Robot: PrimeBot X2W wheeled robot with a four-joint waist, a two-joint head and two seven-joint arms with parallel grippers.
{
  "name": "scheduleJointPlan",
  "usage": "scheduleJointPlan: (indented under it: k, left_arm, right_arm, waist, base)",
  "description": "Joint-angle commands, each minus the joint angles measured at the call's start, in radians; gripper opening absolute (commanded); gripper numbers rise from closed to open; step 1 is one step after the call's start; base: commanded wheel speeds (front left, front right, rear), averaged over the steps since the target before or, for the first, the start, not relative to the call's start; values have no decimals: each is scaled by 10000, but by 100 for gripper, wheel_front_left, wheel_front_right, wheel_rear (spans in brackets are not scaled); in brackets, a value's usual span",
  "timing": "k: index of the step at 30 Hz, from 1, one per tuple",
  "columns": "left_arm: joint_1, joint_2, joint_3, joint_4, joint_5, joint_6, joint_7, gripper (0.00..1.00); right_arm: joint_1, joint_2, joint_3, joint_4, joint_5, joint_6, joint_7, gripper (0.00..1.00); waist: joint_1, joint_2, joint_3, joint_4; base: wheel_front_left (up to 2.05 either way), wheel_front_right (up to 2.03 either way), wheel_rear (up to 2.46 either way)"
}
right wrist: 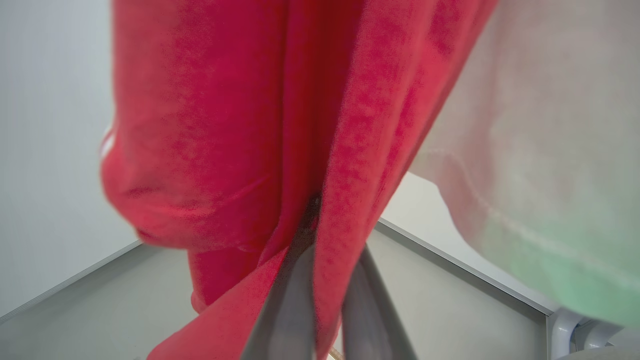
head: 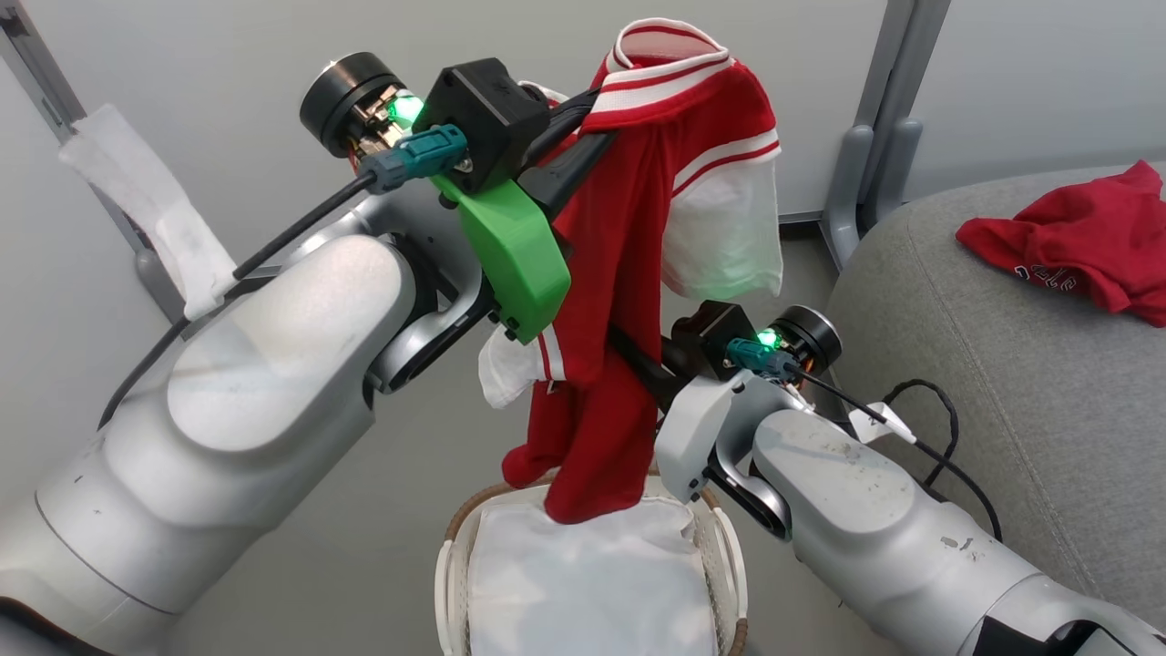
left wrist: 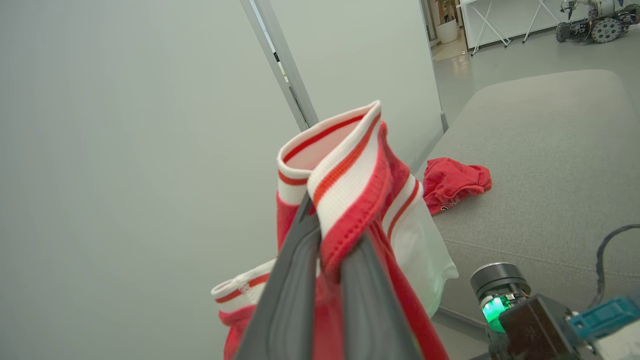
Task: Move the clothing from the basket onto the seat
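Left gripper (head: 583, 137) is up high near the top middle of the head view, clamped tight on the collar end of the jersey (head: 629, 273). In the left wrist view you can see the striped white-and-red neckband pinched right between the two dark fingers (left wrist: 290, 280), with the rest draping down past them. That arm's fat pale forearm (head: 264, 364) comes up from the lower left, and the wrist is bent so the fingers point across toward the right side.

Right gripper (head: 619, 351) sits a good bit lower, coming in from the other side. Its forearm (head: 856, 510) rises from the lower right and the fingers point left into the middle of the jersey. It's closed on a fold of the red fabric; the right wrist view shows cloth squeezed between the finger pads (right wrist: 295, 290).

So the jersey hangs stretched between the two grips, one white sleeve flopping out on the right. Its bottom end dangles right over the basket (head: 455, 538), down by the white liner (head: 583, 592). Can't tell if it's actually touching the liner or just above it.

Other piece of clothing, the red T-shirt (head: 1075, 237), is lying crumpled on the grey seat (head: 1002, 392) off to the right, well apart from the basket.
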State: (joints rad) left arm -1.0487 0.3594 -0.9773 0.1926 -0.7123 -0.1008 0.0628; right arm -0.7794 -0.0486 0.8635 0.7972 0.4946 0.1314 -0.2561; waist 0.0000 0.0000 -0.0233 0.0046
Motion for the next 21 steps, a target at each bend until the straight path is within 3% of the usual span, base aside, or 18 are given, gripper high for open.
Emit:
scheduleJointPlan:
  k: [1,7,8,9,10,21]
  left_arm:
    - [176,98,61,43,-110,84,-58,0]
    - [549,392,219,459,-260,266,-224,0]
    - [601,433,277,536,-290,335,-302,14]
    - [707,489,336,649,-356,399,-394,69]
    - [818,529,355,739,-393,431,-443,100]
    - [2188,667,349,1538,-730,593,-1342,100]
  right_arm:
    - [-155,-40,62,83,105,-14,-69,0]
    - [-295,-206,-21,-7,283,-14,-103,0]
    - [-286,-230,-84,-83,281,-14,-100,0]
    - [-248,-243,-173,-173,263,-13,-102,0]
    - [-207,-261,-250,-252,242,-14,-103,0]
    - [353,-602,-1574,-847,-215,-14,-105,0]
  waist:
    - [0,0,5,-3]
    - [0,0,40,-90]
    - [0,0,51,-107]
    - [0,0,63,-131]
    - [0,0,73,-152]
    - [0,0,199,-309]
  base:
    - [0,0,0]
    - [0,0,0]
    - [0,0,0]
    - [0,0,0]
    - [0,0,0]
    - [0,0,0]
